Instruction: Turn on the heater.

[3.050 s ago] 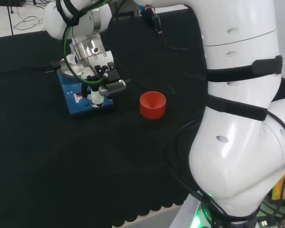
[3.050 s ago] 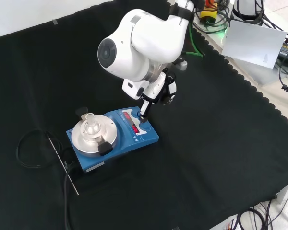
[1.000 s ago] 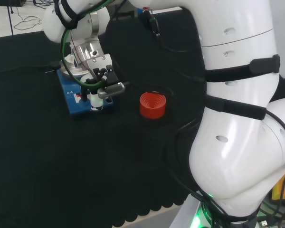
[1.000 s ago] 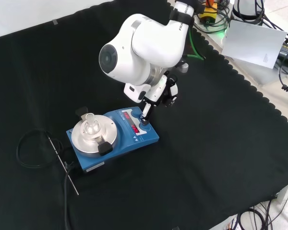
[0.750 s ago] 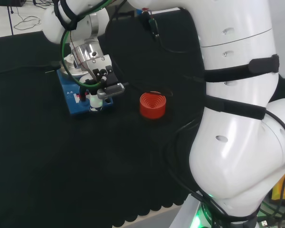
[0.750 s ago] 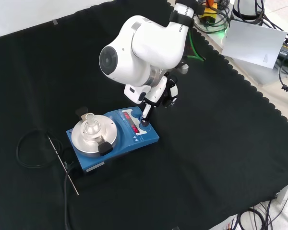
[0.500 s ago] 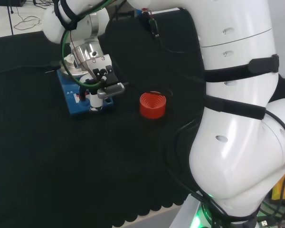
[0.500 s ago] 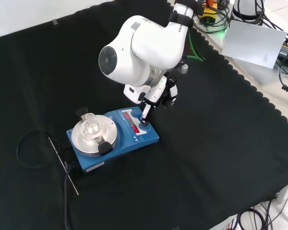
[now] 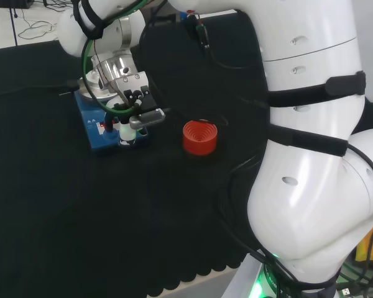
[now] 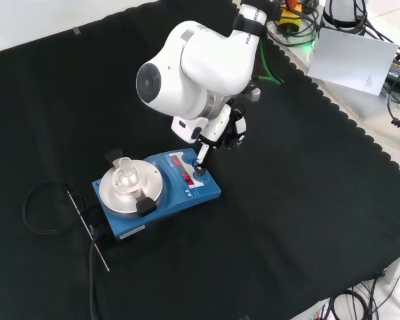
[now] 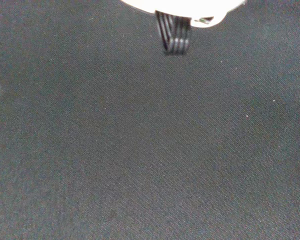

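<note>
The blue hotplate heater (image 10: 161,193) sits left of centre on the black cloth (image 10: 307,200), a small glass flask (image 10: 125,175) on its round plate. The hand (image 10: 217,130) holds nothing — one straight finger (image 10: 201,159) reaches down onto the front-panel knob (image 10: 199,176). Risk: the tip could slide off the knob sideways, or push the whole unit and topple the flask.
</note>
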You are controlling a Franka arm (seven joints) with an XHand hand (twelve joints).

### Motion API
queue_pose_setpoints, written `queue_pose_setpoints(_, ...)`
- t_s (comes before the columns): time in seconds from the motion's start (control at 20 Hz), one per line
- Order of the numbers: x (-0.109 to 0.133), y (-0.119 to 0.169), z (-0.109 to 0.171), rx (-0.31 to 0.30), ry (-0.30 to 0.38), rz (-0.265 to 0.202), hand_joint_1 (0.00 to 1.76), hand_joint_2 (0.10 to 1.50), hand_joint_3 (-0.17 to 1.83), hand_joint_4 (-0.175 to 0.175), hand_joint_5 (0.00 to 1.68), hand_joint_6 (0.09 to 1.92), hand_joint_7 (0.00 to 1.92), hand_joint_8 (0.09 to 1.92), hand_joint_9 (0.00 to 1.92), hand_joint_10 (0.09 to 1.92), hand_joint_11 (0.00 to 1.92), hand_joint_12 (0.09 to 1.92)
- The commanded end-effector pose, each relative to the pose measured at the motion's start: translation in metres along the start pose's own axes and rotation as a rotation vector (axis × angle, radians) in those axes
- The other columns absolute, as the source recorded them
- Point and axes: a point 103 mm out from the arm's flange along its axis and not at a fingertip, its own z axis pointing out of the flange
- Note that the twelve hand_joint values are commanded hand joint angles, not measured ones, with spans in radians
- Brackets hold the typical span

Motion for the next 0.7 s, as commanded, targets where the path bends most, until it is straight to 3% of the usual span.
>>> queue_pose_setpoints(0.05, -0.002, -0.001, 0.002, 0.004, 0.004, 0.004, 1.38, 0.67, 0.95, -0.081, 0.25, 0.38, 1.46, 1.63, 1.56, 1.54, 1.11, 1.21)
queue_pose_setpoints(0.7, -0.003, -0.027, -0.045, -0.103, 0.007, 0.005, 1.38, 0.67, 0.95, -0.081, 0.26, 0.38, 1.46, 1.63, 1.56, 1.54, 1.11, 1.21)
